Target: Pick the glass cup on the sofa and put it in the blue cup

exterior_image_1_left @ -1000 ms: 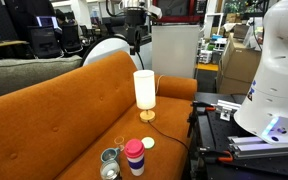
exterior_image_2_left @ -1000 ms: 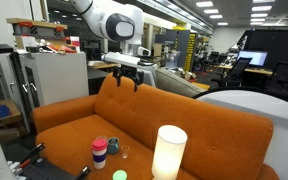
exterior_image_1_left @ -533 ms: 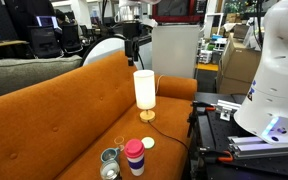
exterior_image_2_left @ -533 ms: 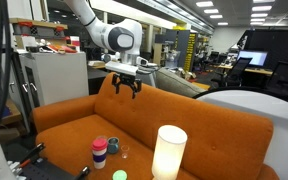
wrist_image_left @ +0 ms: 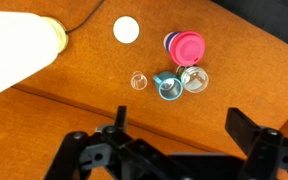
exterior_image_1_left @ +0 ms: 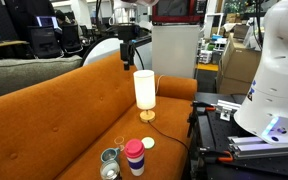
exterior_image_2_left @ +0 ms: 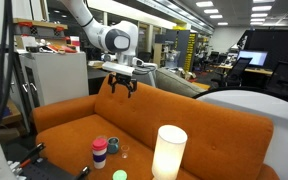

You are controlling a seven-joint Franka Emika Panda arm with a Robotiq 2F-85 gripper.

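Exterior view, lamp side: the gripper hangs in the air over the back of the sofa, well apart from everything on the seat. Down at the front of the seat I can just make out the glass cup, very faint against the orange. The blue cup sits just beside it, the pink-topped stack next to that, and a shiny silvery cup is nearest the camera. A white lamp stands further back on the seat.

From the opposite exterior camera, the gripper points down above the sofa back with its fingers apart. The cups are small here, but I can sort them out.

Wrist view: both fingers are spread wide with nothing between them. The glass cup stands upright on the seat, just beside the blue cup but apart from it. The silvery cup touches the blue one, with the pink stack behind.
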